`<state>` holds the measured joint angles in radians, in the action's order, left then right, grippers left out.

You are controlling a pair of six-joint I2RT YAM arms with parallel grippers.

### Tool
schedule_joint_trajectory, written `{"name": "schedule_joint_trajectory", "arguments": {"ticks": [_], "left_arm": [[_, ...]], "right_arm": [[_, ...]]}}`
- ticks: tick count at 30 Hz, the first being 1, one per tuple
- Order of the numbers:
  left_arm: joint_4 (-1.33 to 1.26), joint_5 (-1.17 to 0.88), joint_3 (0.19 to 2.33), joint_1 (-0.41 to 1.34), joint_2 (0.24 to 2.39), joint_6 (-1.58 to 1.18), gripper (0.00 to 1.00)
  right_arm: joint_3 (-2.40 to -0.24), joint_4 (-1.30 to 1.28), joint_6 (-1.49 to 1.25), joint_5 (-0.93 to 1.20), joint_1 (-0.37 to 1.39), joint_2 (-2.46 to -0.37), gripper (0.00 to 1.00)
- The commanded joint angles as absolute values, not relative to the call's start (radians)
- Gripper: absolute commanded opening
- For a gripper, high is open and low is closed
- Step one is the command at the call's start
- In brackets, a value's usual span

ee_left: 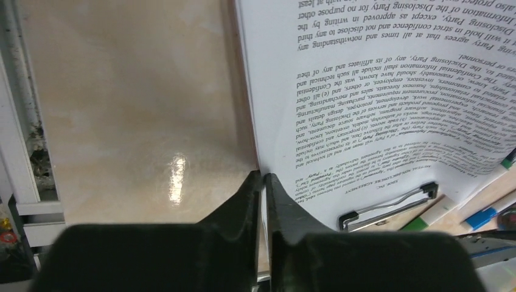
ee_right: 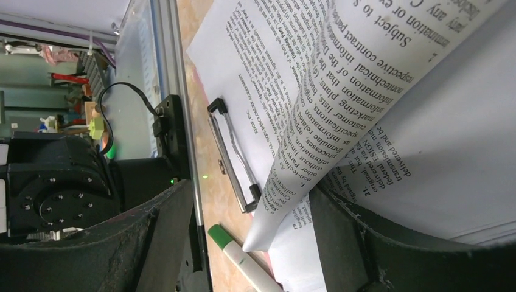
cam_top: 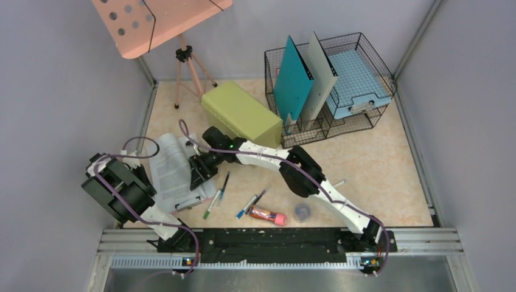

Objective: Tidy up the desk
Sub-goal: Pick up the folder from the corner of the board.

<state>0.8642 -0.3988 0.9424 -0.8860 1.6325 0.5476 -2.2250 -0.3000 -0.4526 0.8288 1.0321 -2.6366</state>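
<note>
Left side of the worktop [cam_top: 377, 170]: a paper stack [cam_top: 170, 167] of printed sheets lies on a clipboard, and both arms meet over it. From the left wrist camera I see the left gripper [ee_left: 263, 177] pressed almost together, pinching the thin near corner edge of the paper stack. The clipboard's metal clip [ee_left: 389, 204] lies flat just beside it. From the right wrist camera the right gripper [ee_right: 249, 194] is spread wide above the clip end. A curled top sheet [ee_right: 341, 91] is lifted off the stack and hangs between the fingers. I can't tell if either finger touches it.

A green-capped marker [cam_top: 211, 205] lies at the stack's near right corner, touching or just beside it. A dark pen [cam_top: 224, 185] is next to that, and a blue-capped marker [cam_top: 246, 207] sits further right. A red tube with a pink cap [cam_top: 268, 214] lies near the front rail, with a small grey-blue round thing [cam_top: 302, 211] just right of it, under the right arm.

At the back centre is an olive-green box [cam_top: 241, 112]. To its right stands a black wire rack [cam_top: 377, 61] holding a teal folder [cam_top: 293, 79] and a grey folder [cam_top: 320, 73], both upright, plus a light blue tray [cam_top: 359, 82]. At the back left is a tripod stand [cam_top: 185, 67] carrying a pink perforated board [cam_top: 152, 21].
</note>
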Motion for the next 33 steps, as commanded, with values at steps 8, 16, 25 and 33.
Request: {"name": "schedule_joint_trajectory", "arguments": {"ticks": [8,16,25,33], "left_arm": [[0.889,-0.424,1.033,-0.912,1.649,0.537,0.0],[0.997,-0.498,1.096,-0.918,1.601,0.587,0.0],[1.121,-0.603,1.155,-0.919,1.543,0.598,0.0],[1.124,-0.576,1.16,-0.919,1.517,0.658,0.02]], "right_arm": [[-2.232,-0.351,-0.366,0.769,0.924,-2.55,0.7],[-2.275,-0.431,-0.283,0.68,0.919,-2.515,0.76],[-2.29,-0.479,-0.217,0.645,0.934,-2.5,0.78],[-2.309,-0.546,-0.116,0.653,0.94,-2.467,0.78]]}}
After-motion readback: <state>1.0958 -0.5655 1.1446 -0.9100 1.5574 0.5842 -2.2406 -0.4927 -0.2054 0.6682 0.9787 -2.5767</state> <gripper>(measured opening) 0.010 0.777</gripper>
